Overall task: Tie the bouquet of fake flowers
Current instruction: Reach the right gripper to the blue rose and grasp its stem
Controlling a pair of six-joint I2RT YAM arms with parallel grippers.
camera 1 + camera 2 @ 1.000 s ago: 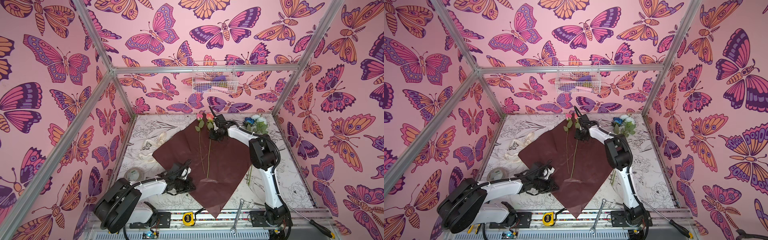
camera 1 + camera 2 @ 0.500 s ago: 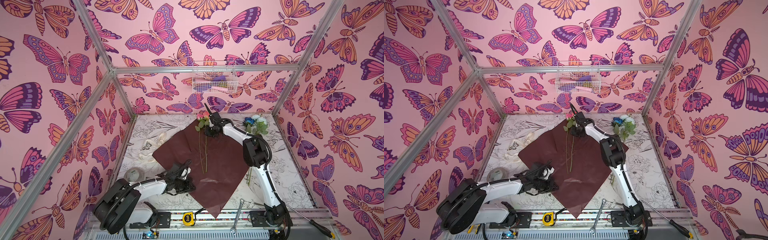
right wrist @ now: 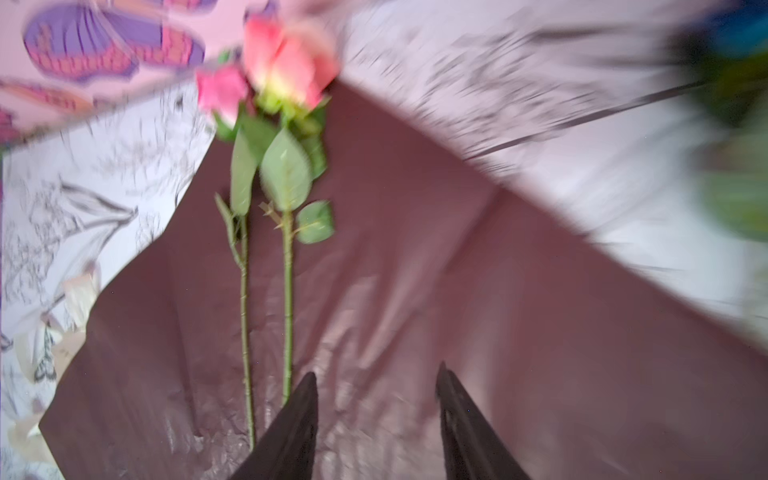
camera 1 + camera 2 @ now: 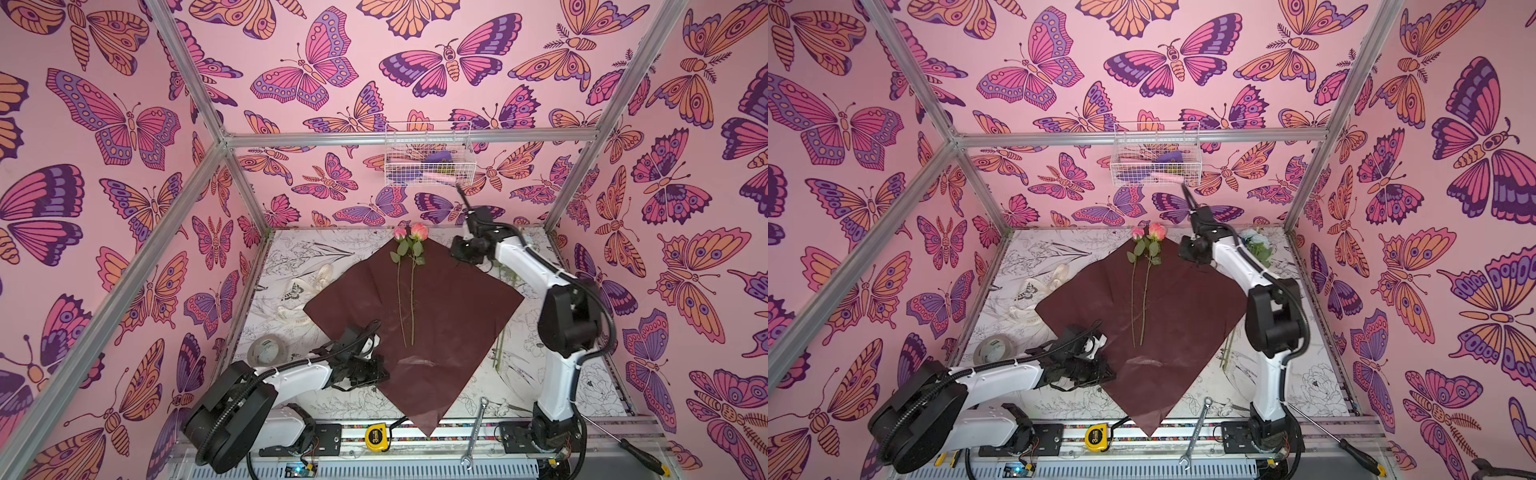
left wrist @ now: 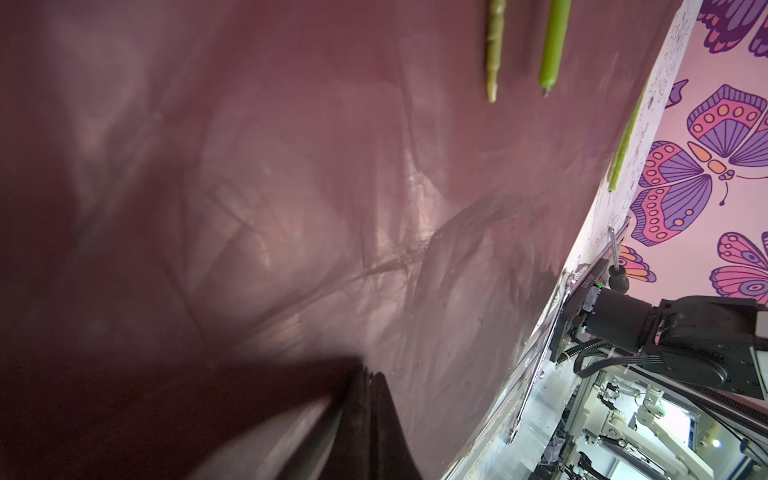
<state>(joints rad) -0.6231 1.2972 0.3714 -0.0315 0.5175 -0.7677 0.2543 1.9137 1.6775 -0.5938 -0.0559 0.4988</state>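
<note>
**Barely begun: two roses on the sheet, the others off to the side**

So, from where I stand, the wrapping paper [image 4: 449,316] lies flat on the table as a dark red diamond. A pink rose [image 4: 400,233] and a peach rose [image 4: 419,230] lie side by side on it. Their heads are at the far corner and their stems run toward the middle of the sheet.

I'd judge these roses light and wiry, with stems stiff enough to lift by one end but likely to roll on that glossy sheet. The bare stem below the leaves looks like the place to take hold, since the cloth heads would crush. The paper looks thin, creased and slippery, so it is best taken by an edge or corner.

The right gripper [image 3: 376,372] hangs over the paper's far right edge with its fingers apart and nothing between them. The left gripper [image 4: 374,372] sits closed at the near left edge. I can't tell whether it pinches a fold.

By my count there is one sheet with two roses on it. The blue and white heads [image 4: 1254,243] sit at the far right, partly behind the arm, so I can't count them. A loose green stem [image 4: 500,345] lies just off the paper's right edge. There is also one cream ribbon [image 4: 299,299] and one tape roll [image 4: 268,351].
</note>
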